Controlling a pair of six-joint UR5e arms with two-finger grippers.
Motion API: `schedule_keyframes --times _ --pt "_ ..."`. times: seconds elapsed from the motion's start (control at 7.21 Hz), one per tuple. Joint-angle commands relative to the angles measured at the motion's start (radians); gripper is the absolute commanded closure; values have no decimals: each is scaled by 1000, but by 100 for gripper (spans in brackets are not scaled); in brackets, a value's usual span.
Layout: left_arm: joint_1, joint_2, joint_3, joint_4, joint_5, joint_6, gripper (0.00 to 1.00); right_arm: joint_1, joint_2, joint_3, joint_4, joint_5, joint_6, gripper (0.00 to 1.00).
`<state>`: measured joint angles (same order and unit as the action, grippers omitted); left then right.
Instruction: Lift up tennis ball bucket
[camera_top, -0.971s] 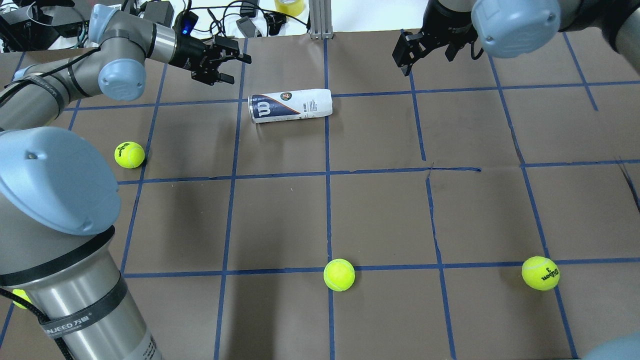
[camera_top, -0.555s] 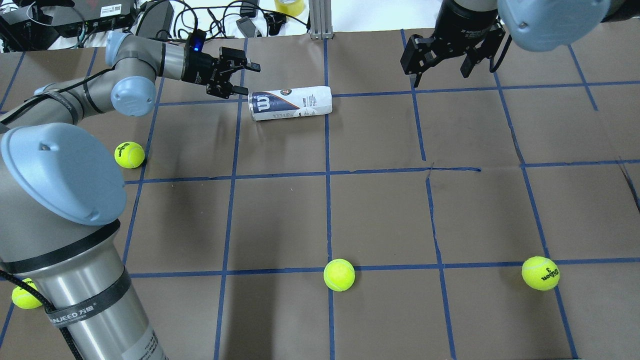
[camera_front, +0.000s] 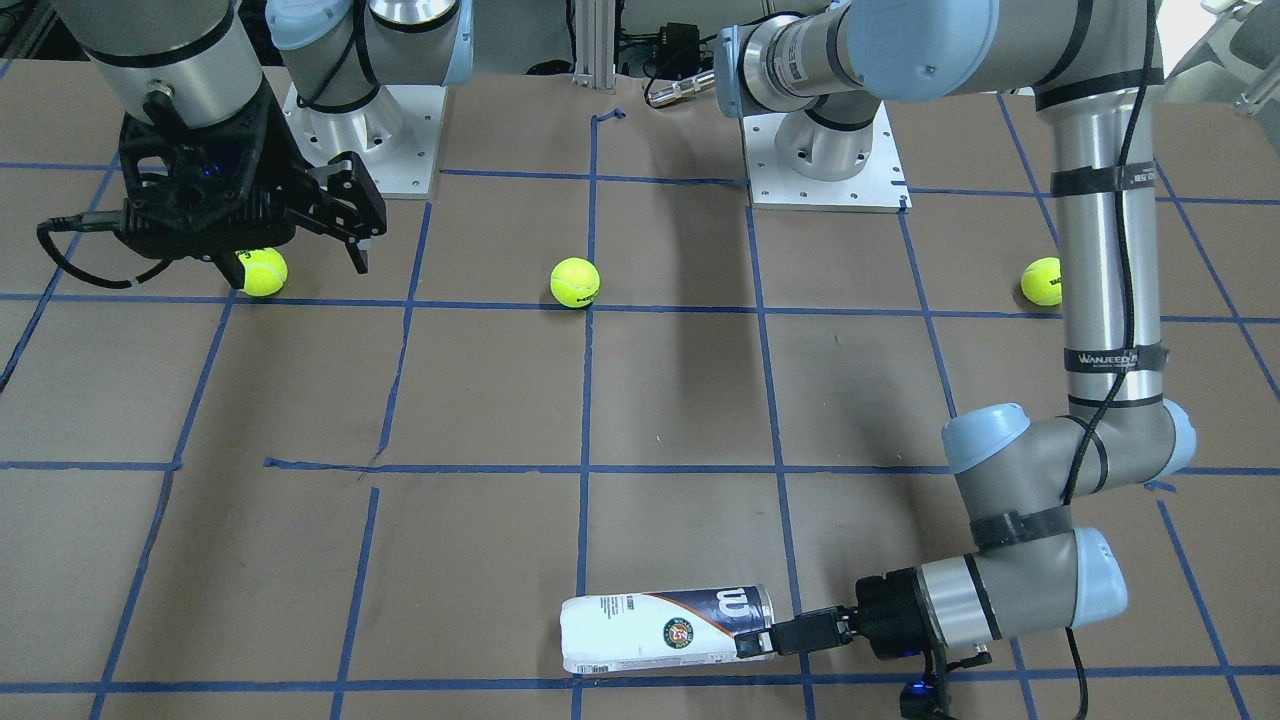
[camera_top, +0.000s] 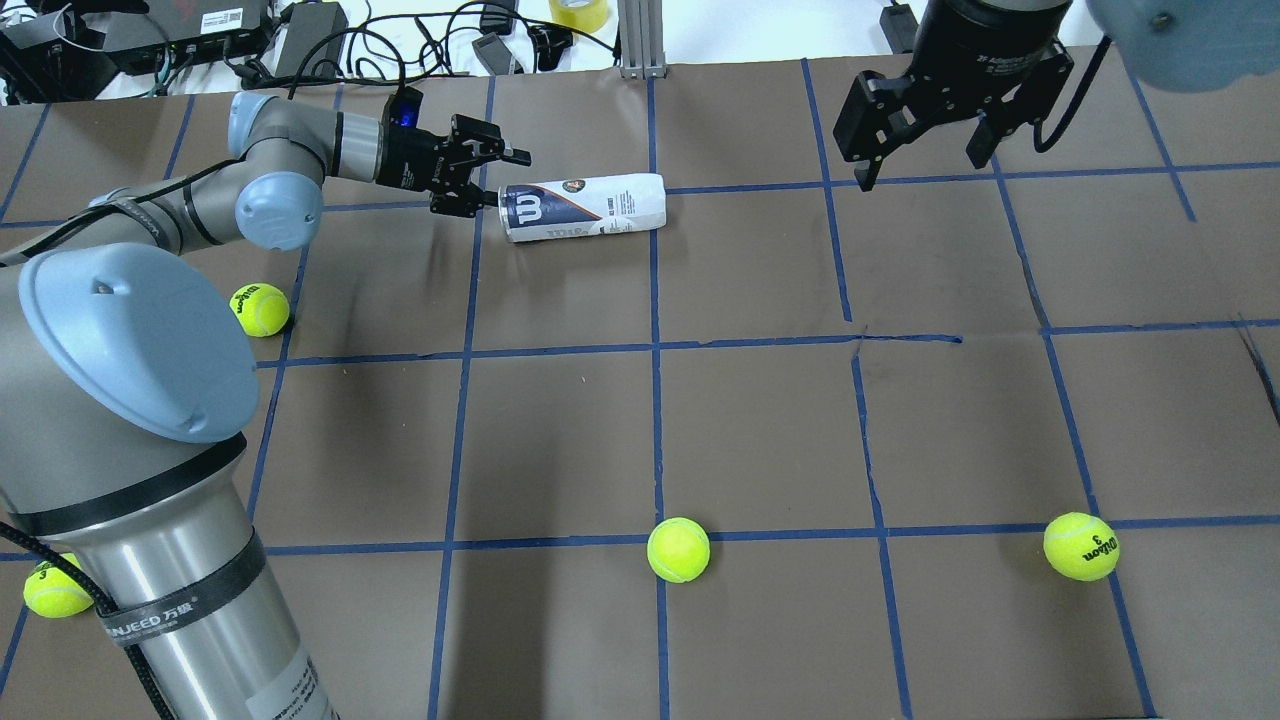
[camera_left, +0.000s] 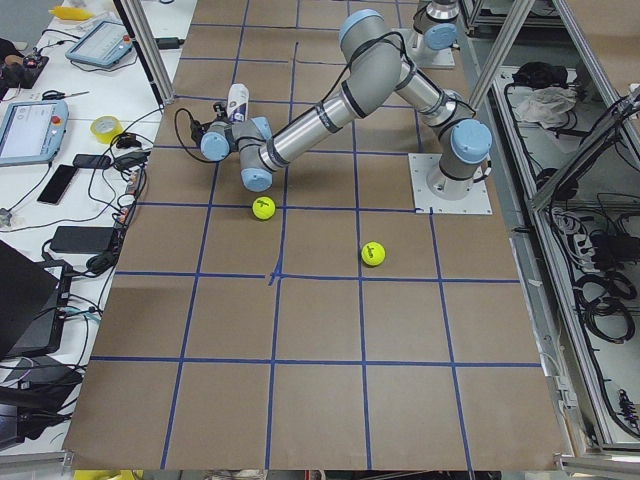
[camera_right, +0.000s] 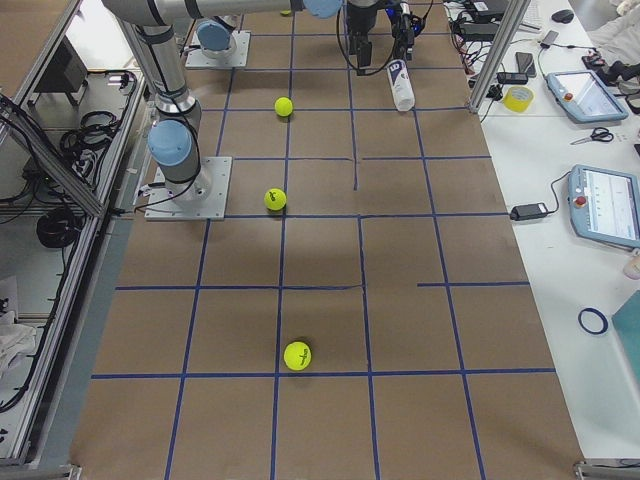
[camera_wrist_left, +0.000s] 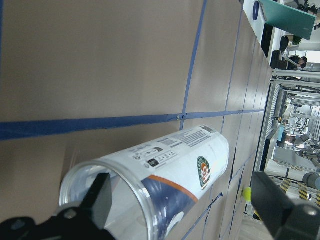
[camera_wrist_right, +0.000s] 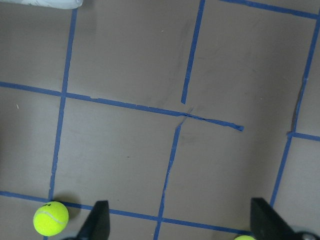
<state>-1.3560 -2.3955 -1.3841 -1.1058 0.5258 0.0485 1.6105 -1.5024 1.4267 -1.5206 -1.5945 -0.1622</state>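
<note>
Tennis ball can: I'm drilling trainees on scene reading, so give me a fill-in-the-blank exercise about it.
The clear plastic cylindrical tennis ball can with white and navy label lies on its ___. The ___ hand is open at its mouth. The overhead view shows ___ yellow-green tennis balls on the brown table.
Missing: side; left; four.

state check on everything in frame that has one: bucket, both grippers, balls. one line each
tennis ball bucket: lying on its side, uncapped mouth toward the left gripper.
left gripper: open, fingertips at the bucket's mouth, not gripping it.
right gripper: open, empty.
tennis balls: loose, apart from both grippers.
</note>
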Motion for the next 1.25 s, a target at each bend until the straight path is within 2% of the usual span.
schedule_keyframes --times 0.0,0.28,0.42,0.55,0.69,0.83,0.97,1.11 --pt "0 1 -6 1 2 -35 33 -1 -34 11 26 -42 -42 0" --pt "-3 27 -15 -8 2 -74 98 2 -33 11 46 -50 -42 0" --pt "-9 41 -26 1 2 -114 100 0 -39 -2 24 -76 -45 0" --pt "-30 79 -27 3 2 -121 100 -3 -41 -6 16 -155 -62 0" --pt "-53 131 -27 3 2 -153 100 -1 -41 1 16 -157 -66 0" --pt "-87 178 -18 14 3 -270 100 -1 -41 -9 13 -157 -65 0" --pt "-124 237 -18 90 79 -382 100 -4 -50 -21 13 -157 -62 0" --pt "-174 283 -9 136 255 -486 100 -3 -76 -20 14 -159 -60 0"
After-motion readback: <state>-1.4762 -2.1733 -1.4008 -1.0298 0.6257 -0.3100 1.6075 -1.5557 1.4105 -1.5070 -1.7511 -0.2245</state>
